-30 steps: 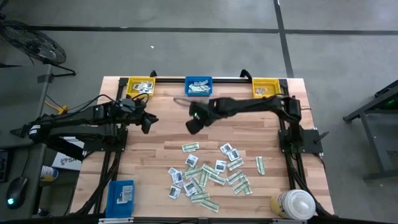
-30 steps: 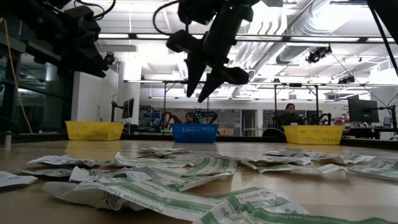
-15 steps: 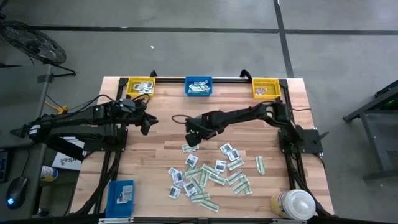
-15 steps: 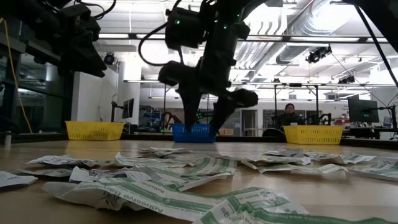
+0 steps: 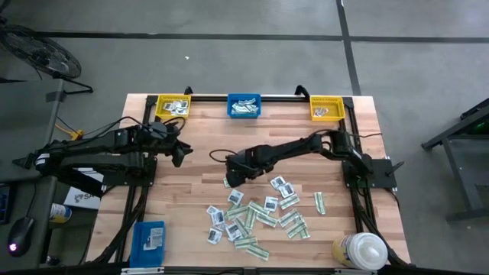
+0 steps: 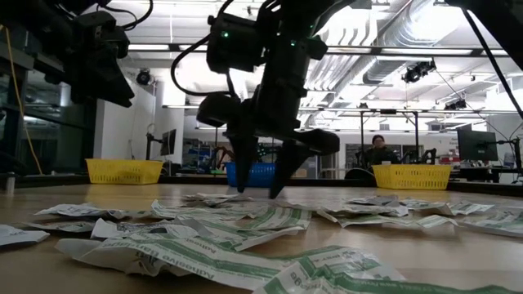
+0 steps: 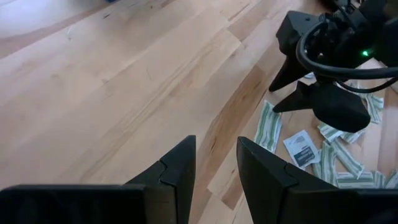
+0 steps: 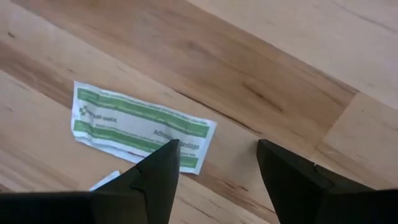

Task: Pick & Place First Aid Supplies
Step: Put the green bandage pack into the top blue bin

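Note:
Several small paper packets (image 5: 260, 218), white squares and green-and-white strips, lie flat in a loose pile on the near middle of the table. One green-and-white strip (image 8: 143, 127) lies apart at the pile's far left (image 5: 234, 182). My right gripper (image 5: 231, 176) is open and low over that strip, its fingertips close to the table in the low view (image 6: 257, 194). In the right wrist view (image 8: 217, 162) one finger stands at the strip's end and the other over bare wood. My left gripper (image 5: 179, 153) is open and raised over the table's left part (image 7: 216, 146). My right gripper points down from above, with one fingertip (image 8: 163, 163) at the end of the strip (image 8: 186, 146) that lies flat on the table. I cannot tell whether it touches the strip. The other fingertip is over bare wood.
Along the far edge stand a yellow bin (image 5: 173, 105), a blue bin (image 5: 244, 105) and another yellow bin (image 5: 325, 108), each with packets inside. A blue bin (image 5: 149, 241) sits at the near left, a white-capped bottle (image 5: 361, 250) at the near right. People sit in the room behind (image 6: 380, 149).
My right gripper has come down from high above the table's far middle, moving toward the near edge, and now stands low over the separate green strip at the pile's far left. It has stayed open. The packets have not moved.

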